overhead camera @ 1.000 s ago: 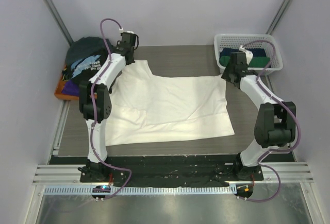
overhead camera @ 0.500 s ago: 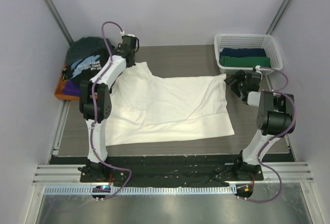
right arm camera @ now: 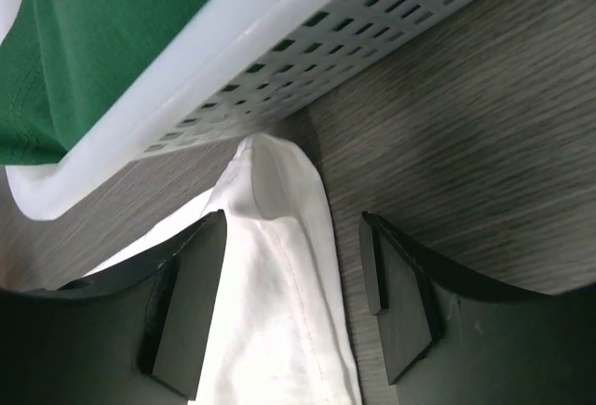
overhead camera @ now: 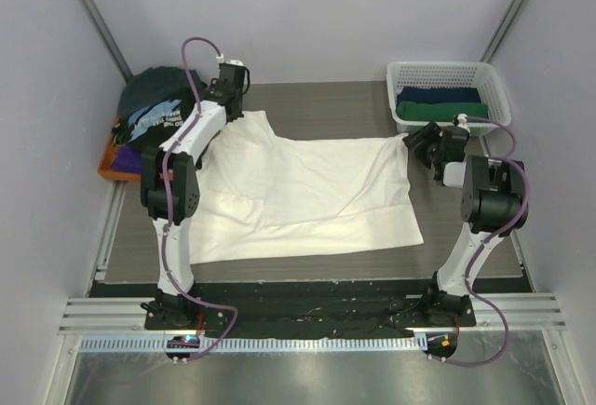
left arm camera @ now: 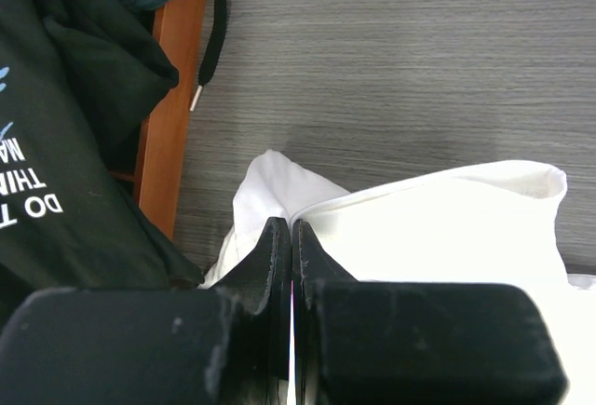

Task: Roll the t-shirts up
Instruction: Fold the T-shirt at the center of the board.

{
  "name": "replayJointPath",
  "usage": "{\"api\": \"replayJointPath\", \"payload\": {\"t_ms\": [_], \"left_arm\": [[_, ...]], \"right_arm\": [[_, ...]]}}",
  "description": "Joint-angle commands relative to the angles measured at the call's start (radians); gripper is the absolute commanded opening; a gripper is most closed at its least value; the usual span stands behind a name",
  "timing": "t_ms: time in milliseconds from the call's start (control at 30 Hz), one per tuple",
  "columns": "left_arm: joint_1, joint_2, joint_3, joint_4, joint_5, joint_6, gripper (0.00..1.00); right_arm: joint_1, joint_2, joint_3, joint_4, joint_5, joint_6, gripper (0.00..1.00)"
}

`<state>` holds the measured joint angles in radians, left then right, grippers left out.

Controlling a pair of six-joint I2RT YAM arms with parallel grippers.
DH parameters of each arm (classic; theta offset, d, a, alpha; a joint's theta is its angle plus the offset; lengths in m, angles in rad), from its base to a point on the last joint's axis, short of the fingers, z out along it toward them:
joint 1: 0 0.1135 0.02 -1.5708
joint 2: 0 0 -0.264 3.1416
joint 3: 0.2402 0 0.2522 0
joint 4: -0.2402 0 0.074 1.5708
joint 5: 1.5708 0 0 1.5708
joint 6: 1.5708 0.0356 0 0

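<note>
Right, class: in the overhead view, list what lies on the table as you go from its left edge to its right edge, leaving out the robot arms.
pile of dark t-shirts → spread white t-shirt → white lattice basket

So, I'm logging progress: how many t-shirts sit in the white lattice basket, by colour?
Green cloth t-shirt: 1
Dark blue cloth t-shirt: 1
Total: 2, both in the white plastic lattice basket.
</note>
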<state>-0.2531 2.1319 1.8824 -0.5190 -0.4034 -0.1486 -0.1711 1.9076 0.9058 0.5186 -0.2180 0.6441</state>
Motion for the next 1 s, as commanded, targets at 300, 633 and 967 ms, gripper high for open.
{"api": "replayJointPath", "payload": {"t_ms": [300,633,967], "left_arm": [[0.008,-0.072,-0.003,0.047,-0.011,0.011,0.00],[0.008,-0.069,0.001,0.042,-0.049,0.026,0.00],[0.011,-0.081,0.020,0.011,-0.064,0.015,0.00]], "right_arm": [[0.053,0.074,0.120,0.003,0.132,0.029,0.42],[0.051,0.062,0.166,-0.055,0.166,-0.009,0.01],[0.055,-0.025,0.147,-0.184,0.193,-0.040,0.01]]}}
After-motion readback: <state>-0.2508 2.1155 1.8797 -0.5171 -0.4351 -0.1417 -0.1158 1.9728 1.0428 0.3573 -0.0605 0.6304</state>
